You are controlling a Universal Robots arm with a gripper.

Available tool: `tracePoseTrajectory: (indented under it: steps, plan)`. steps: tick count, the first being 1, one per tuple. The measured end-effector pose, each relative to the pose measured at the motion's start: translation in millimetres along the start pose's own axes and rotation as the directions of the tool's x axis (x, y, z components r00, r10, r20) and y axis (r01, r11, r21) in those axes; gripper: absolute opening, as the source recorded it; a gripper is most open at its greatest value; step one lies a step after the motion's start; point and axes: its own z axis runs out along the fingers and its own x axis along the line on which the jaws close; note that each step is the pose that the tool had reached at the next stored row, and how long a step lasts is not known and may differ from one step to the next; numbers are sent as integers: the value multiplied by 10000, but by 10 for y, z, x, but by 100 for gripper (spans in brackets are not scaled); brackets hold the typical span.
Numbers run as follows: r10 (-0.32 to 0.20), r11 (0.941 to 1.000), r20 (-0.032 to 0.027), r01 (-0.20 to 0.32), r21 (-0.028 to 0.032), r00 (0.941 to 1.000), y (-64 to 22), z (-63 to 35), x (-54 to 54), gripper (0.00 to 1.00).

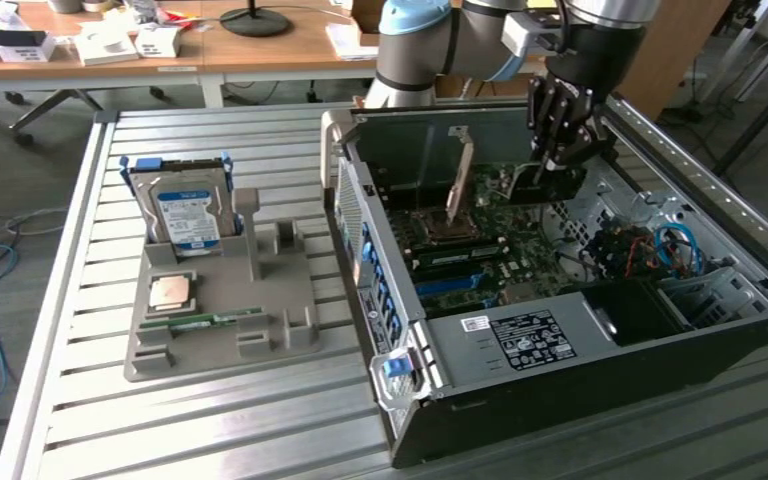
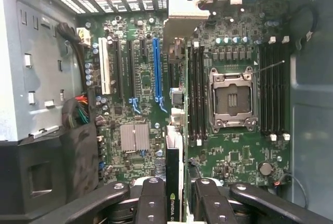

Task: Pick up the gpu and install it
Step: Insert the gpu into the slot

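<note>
The gpu (image 2: 174, 156) appears edge-on in the wrist view, a thin card with a black side and a silver end bracket (image 2: 186, 8). My gripper (image 2: 177, 195) is shut on it, with black fingers (image 2: 152, 203) on either side of the card. The card hangs above the green motherboard (image 2: 130, 52), just beside the long blue slot (image 2: 157, 70). In the exterior view my gripper (image 1: 560, 150) reaches down into the open computer case (image 1: 518, 340), and the dark gpu (image 1: 544, 185) is held over the board at the far side.
On the slatted table a grey holder (image 1: 224, 320) carries a hard drive (image 1: 187, 215), a processor chip (image 1: 171, 292) and a memory stick (image 1: 204, 320). Inside the case are the open processor socket (image 2: 232, 99), memory slots (image 2: 273, 88) and cables (image 1: 664, 250).
</note>
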Motion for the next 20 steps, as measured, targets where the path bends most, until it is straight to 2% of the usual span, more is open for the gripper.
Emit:
tracePoseTrajectory:
  steps: [6, 8, 11, 13, 20]
  plan:
    - [0, 10000, -2, 0, -3, 10000, 11, 31, 0, 26]
    - [1, 10000, 45, -1, -5, 10000, 21, 33, 1, 26]
    - [1, 10000, 72, -1, -9, 10000, 34, 36, 4, 26]
    - [-1, 10000, 152, 2, -14, 9999, 47, 38, 12, 26]
    - [-14, 10000, 175, 14, -16, 9998, 47, 44, 78, 26]
